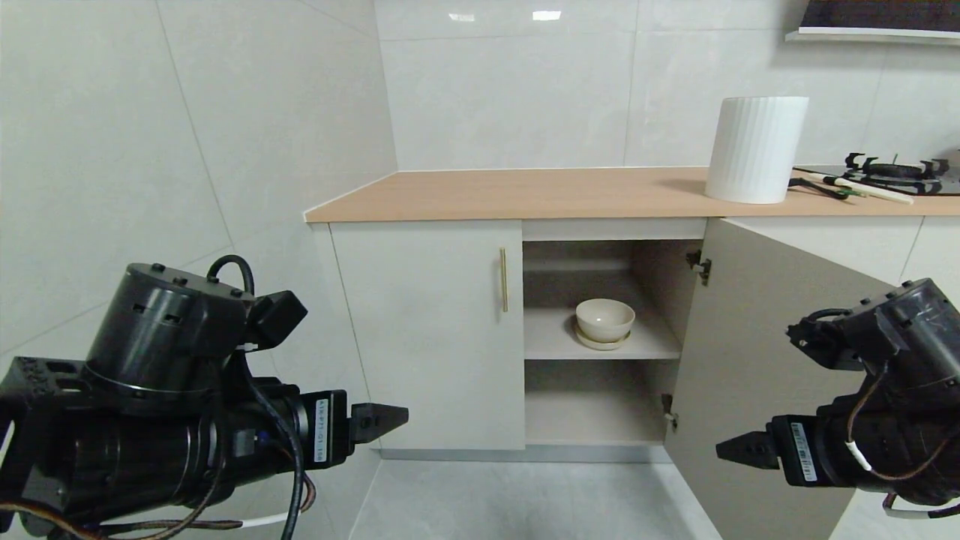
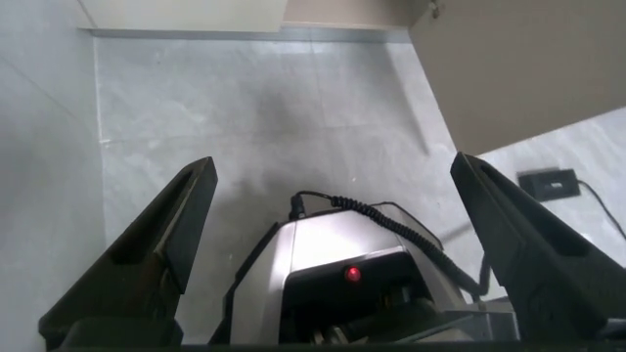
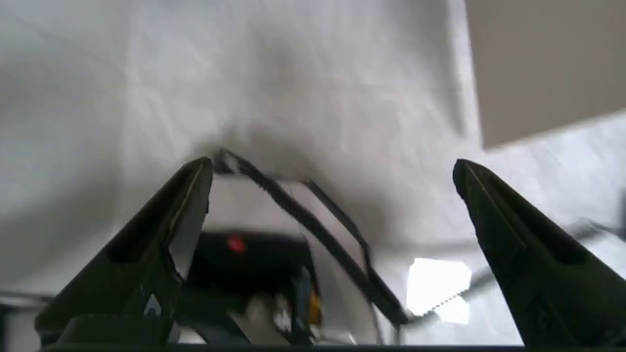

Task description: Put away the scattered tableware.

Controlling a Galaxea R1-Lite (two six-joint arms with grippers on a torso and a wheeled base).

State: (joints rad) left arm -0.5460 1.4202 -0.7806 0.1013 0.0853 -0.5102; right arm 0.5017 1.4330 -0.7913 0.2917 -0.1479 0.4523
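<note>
While my two arms hung low in front of the kitchen units, the pale tiled floor [image 1: 525, 495] spread beneath them and the cabinet [image 1: 600, 405] stood ahead under a long wooden table [image 1: 525, 193]. Its right-hand door [image 1: 742, 337] was swung wide open toward me, and the left-hand door [image 1: 427, 337] was closed. On the table, toward its right end, a tall white ribbed canister [image 1: 756, 150] stood upright, with a black hob burner [image 1: 892, 169] just beyond it. My left fingers [image 2: 156, 254] were spread wide apart above the floor and held nothing; in the head view they pointed inward, near the foot of the closed door. My right fingers [image 3: 528, 254] were parted just as far, also empty, low beside the open door. Inside the cabinet, on the middle shelf [image 1: 555, 337], a cream bowl [image 1: 604, 319] sat upright on a matching saucer [image 1: 600, 343], well apart from both arms. A pale, stick-like utensil [image 1: 862, 187] lay on the table between the canister and the burner; I could not tell what kind it was. A slim brass handle [image 1: 503, 280] ran upright on the closed door, near its edge by the opening.
</note>
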